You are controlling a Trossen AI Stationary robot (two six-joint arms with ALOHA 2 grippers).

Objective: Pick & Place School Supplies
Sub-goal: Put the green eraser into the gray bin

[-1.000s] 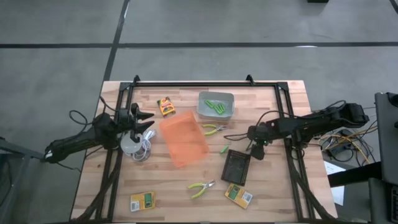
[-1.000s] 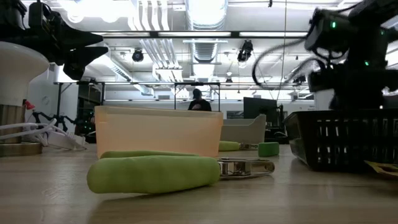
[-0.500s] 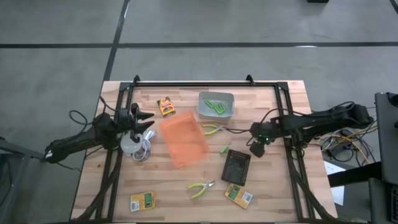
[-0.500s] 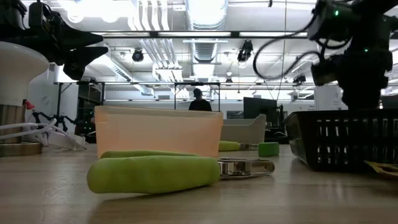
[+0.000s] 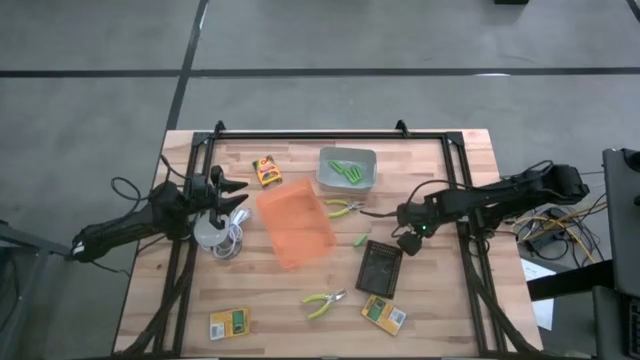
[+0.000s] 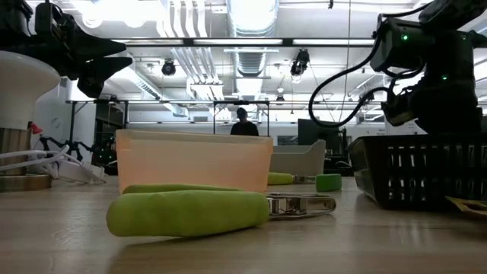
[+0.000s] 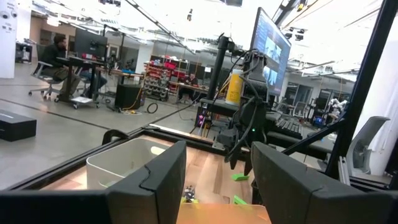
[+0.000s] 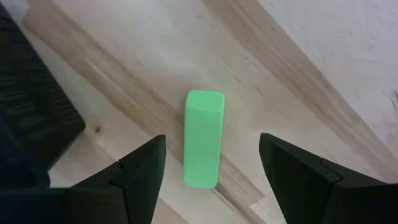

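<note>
A: What is on the light wooden table (image 5: 440, 300), from big to small?

B: A translucent orange plastic bin (image 5: 295, 222) in the middle, a black mesh basket (image 5: 381, 268) to its right, and a grey rectangular tray (image 5: 347, 170) holding lime-green sticks (image 5: 348, 171).

A: And the arms?

B: The right gripper (image 8: 211, 177) hangs above one short lime-green marker-like stick (image 8: 203, 147) lying flat on the wood. Its fingers stand wide apart, one on each side, and grasp nothing. The left gripper (image 7: 214, 180) waits over the white round thing with coiled cable (image 5: 213, 233), also spread and empty.

A: Smaller things?

B: Two green-handled pliers (image 5: 322, 302), (image 5: 342, 208), and yellow-and-green printed boxes (image 5: 230, 323), (image 5: 384, 314) near the front edge.
</note>
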